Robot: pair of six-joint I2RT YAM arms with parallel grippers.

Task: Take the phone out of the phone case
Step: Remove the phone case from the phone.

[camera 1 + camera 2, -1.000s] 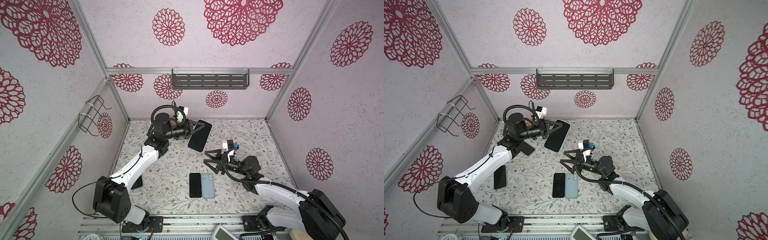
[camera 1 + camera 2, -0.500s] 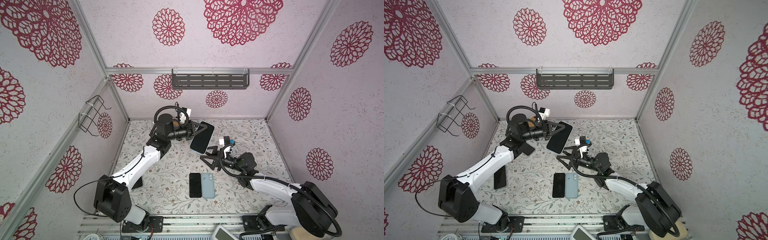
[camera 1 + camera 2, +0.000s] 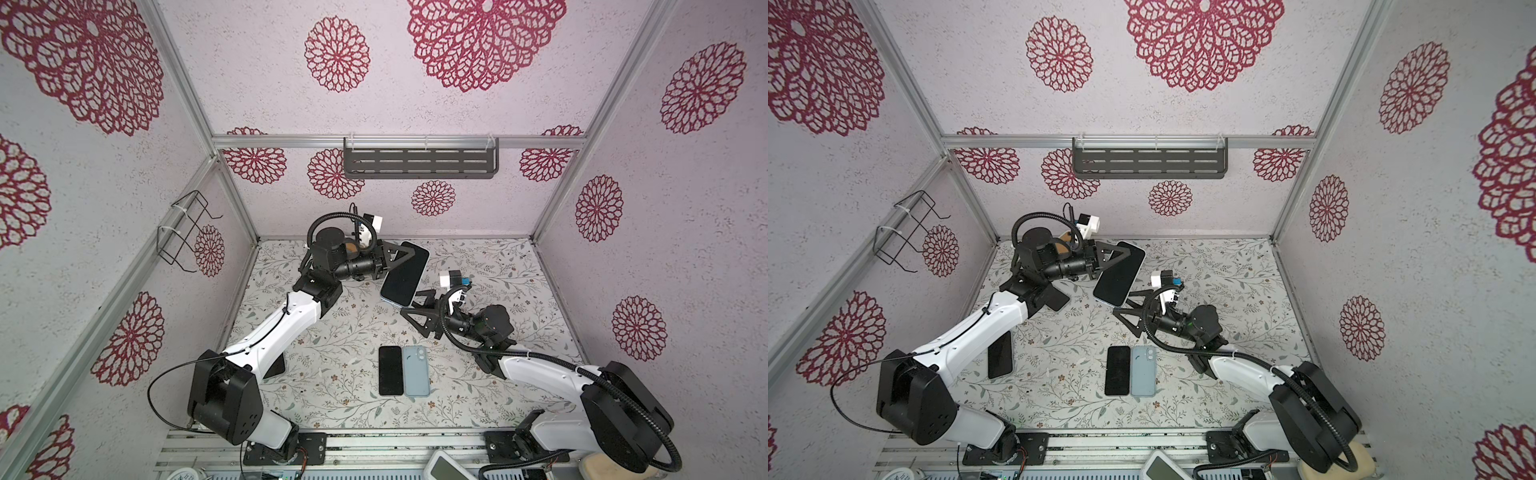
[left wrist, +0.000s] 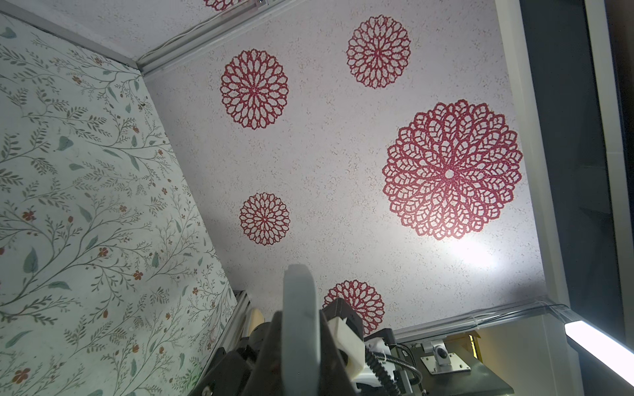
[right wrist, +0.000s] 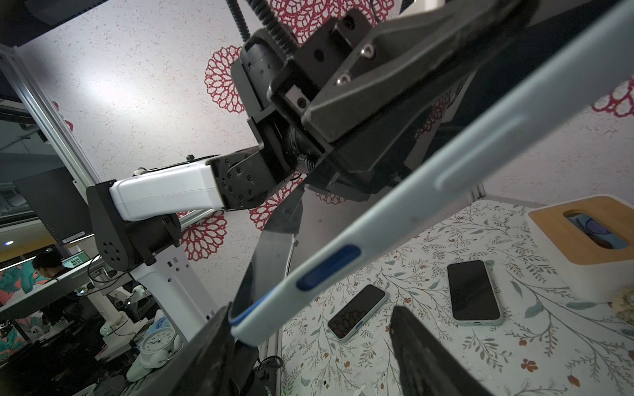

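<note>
Over floral table (image 3: 498, 270), left pincer (image 3: 409, 254), half hidden, clamps cased phone (image 3: 405, 278); right pincer (image 3: 409, 301) gapes.

Even, diffuse light fills the booth in both top views, bright and sharp throughout, leaving only faint shadows on the floral table (image 3: 340, 374). The wide lens splays the aluminium posts (image 3: 183, 79) toward the corners. From the left wrist, a white hotspot (image 4: 477, 257) glares on the patterned wall and a light strip (image 4: 600, 346) burns out near the frame's edge. The right wrist view is dimmer and more contrasty, with a pale glare patch (image 5: 113, 92) on the wall. There the left arm's dark wrist (image 5: 274, 164) sinks into shadow, and the phone case (image 5: 394, 205) looms soft so near the lens.
</note>
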